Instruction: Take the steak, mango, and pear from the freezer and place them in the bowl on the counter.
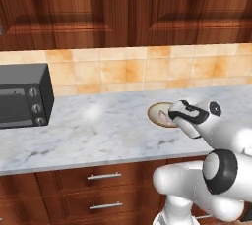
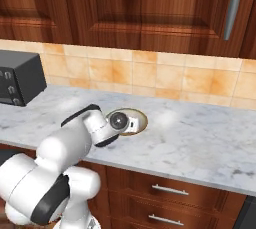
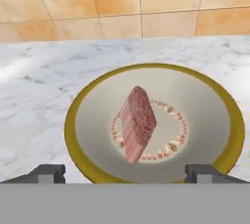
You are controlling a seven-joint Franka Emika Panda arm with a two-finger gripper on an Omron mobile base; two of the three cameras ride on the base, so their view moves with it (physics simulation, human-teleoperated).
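From the left base view, the white arm reaches over the white-grey veined marble surface [image 1: 98, 130], its hand [image 1: 173, 116] poised above the shallow round tan dish with a darker rim [image 1: 156, 114], which sits toward the right of the surface, near the tiled wall. A dark grey microwave with round knobs [image 1: 23, 95] stands far off at the left end, well apart from the dish. Brown wooden drawers with metal handles [image 1: 104, 189] run below.

Over to the right base view: the hand [image 2: 131, 122] hangs right over the dish [image 2: 141, 119], covering most of it.

Now the hand view, looking down into the dish [image 3: 78, 120]: the flat pinkish-red slab of steak with pale streaks [image 3: 137, 123] lies at the middle of the bowl, tilted up on one edge. The two dark fingertips [image 3: 46, 173] stand wide apart at either side, open, gripping nothing and clear of the steak.
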